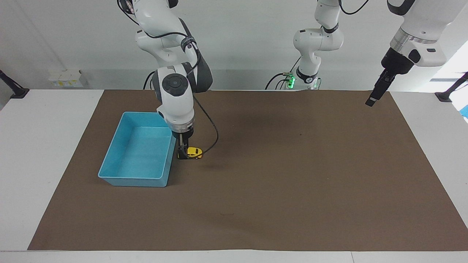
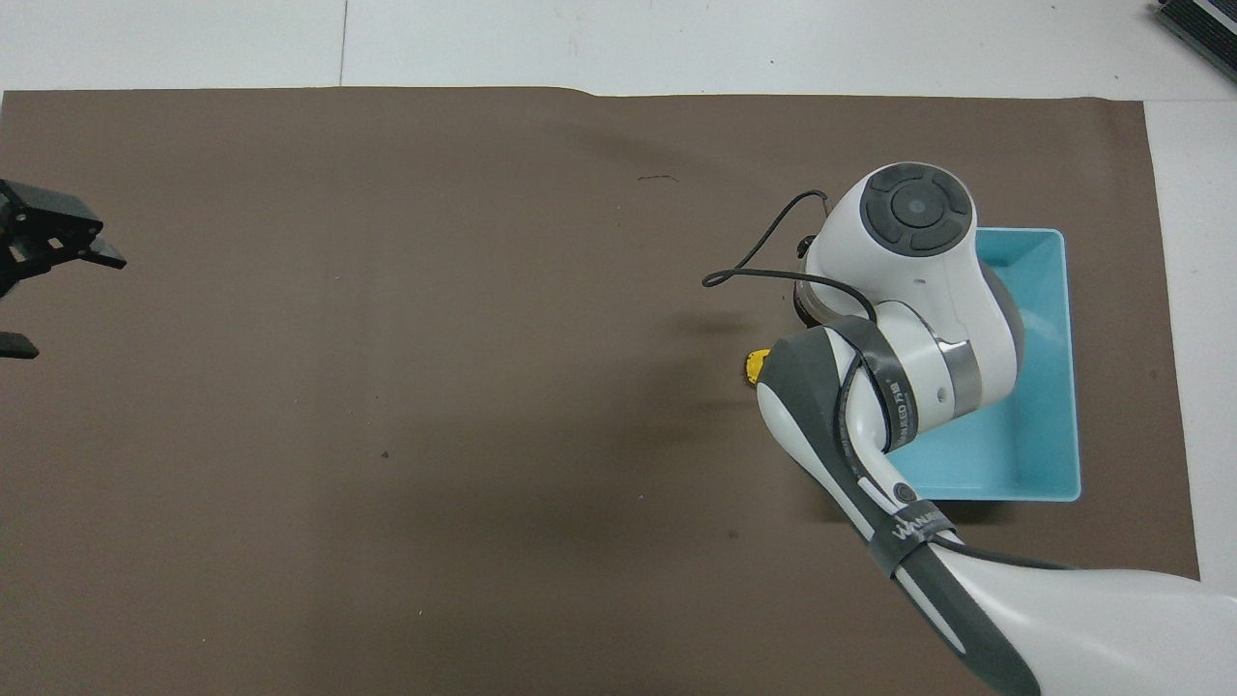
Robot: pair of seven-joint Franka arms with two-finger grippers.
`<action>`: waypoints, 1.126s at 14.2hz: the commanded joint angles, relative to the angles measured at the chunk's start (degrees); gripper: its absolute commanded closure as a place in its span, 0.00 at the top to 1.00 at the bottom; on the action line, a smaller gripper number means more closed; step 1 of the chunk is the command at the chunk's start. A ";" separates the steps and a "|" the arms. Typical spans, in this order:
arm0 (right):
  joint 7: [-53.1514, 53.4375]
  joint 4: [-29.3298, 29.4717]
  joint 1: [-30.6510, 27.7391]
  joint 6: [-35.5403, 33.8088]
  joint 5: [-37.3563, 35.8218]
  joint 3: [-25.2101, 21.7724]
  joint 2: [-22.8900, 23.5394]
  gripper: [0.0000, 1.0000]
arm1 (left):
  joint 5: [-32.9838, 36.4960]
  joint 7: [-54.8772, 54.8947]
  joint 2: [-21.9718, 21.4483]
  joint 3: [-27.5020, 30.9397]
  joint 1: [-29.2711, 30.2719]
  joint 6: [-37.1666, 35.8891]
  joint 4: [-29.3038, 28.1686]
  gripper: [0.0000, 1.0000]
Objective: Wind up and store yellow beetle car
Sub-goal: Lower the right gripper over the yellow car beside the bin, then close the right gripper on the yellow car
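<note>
The yellow beetle car (image 1: 195,152) sits on the brown mat (image 1: 292,182) on the worktop, just beside the blue box (image 1: 109,171). The right tool (image 1: 181,153) is over at the car, at the end next to the box. Its fingers are spread, and I cannot tell if they touch the car. The blue box has nothing in it. From above, the right arm hides almost all of the car (image 2: 755,364), so only a yellow tip shows. The left tool (image 1: 373,98) waits spread, up over the mat's edge at the left arm's end, partly cut off from above.
</note>
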 commanded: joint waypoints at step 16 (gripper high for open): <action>5.83 -16.58 2.17 16.21 -10.11 0.03 -1.21 0.00 | 4.05 43.60 -1.68 -1.35 -0.78 -3.32 -1.42 1.00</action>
